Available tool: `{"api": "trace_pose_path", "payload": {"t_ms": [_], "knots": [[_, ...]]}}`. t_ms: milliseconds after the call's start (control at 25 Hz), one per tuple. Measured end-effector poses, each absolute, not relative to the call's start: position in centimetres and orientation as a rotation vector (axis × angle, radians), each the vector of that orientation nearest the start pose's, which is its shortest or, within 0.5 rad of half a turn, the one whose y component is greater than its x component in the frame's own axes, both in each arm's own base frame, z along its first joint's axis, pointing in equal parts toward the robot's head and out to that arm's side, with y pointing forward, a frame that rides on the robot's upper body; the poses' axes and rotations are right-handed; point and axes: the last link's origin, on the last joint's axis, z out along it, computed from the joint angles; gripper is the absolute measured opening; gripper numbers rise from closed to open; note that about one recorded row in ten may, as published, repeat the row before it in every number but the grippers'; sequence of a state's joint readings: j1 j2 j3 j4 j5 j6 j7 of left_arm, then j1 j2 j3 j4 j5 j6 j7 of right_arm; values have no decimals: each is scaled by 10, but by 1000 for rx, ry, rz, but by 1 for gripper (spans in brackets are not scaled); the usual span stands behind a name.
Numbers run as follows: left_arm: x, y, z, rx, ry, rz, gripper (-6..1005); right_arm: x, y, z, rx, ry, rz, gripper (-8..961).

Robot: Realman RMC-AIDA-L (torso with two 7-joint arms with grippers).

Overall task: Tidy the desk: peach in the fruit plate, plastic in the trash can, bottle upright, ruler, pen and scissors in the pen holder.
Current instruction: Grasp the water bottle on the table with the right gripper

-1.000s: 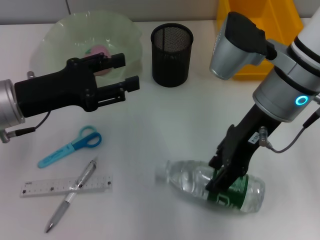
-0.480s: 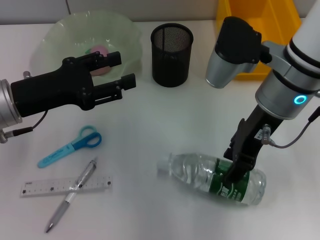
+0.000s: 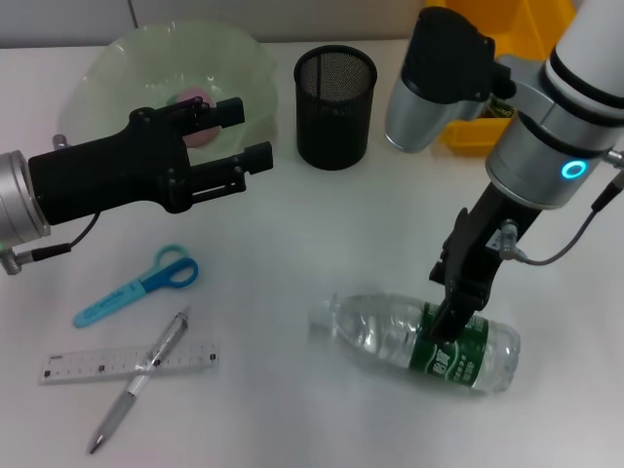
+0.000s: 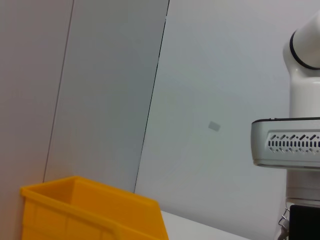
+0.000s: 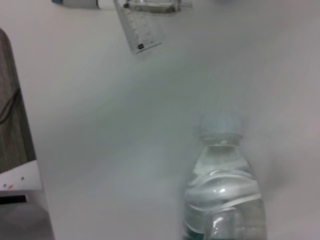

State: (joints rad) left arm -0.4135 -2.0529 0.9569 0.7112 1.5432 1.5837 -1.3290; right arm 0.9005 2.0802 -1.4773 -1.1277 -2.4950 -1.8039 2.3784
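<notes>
The right gripper (image 3: 450, 327) is lowered onto the bottle (image 3: 414, 341), and its dark fingers are seen pressed against the green label; whether the bottle is actually clamped cannot be told. The bottle is laid on its side on the bench (image 3: 322, 224), cap toward the robot's left. The left gripper (image 3: 249, 136) is held above the bench with its fingers parted and nothing between them, its tips just over the near rim of the fruit plate (image 3: 107, 63), in which the pink peach (image 3: 192, 98) is partly hidden. The black mesh pen holder (image 3: 334, 95) is placed beside the plate. Scissors (image 3: 136, 286), pen (image 3: 138, 380) and ruler (image 3: 129, 360) are spread well apart from the bottle, the pen crossing the ruler. A yellow bin (image 3: 517, 39) is set behind the right arm.
</notes>
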Motion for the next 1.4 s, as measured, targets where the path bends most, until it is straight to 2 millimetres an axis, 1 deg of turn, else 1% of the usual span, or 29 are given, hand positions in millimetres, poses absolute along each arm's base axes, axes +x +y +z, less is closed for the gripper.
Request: {"api": "trace_pose_path", "payload": {"t_ms": [160, 360, 680, 1080, 1400], "knots": [[-237, 320, 16, -2620, -460, -1032, 646, 117, 342, -37, -2985, 547, -904, 729], [-240, 318, 17, -2614, -469, -1028, 646, 119, 338, -43, -2984, 538, -933, 786], [-241, 319, 18, -2611, -465, -1026, 644, 129, 331, -58, -2981, 499, -1020, 786], [-238, 320, 17, -2616, -459, -1031, 643, 131, 325, -71, -3023, 507, -1011, 787], [-239, 319, 16, -2615, -465, -1030, 642, 136, 324, -75, -3017, 513, -1027, 787]]}}
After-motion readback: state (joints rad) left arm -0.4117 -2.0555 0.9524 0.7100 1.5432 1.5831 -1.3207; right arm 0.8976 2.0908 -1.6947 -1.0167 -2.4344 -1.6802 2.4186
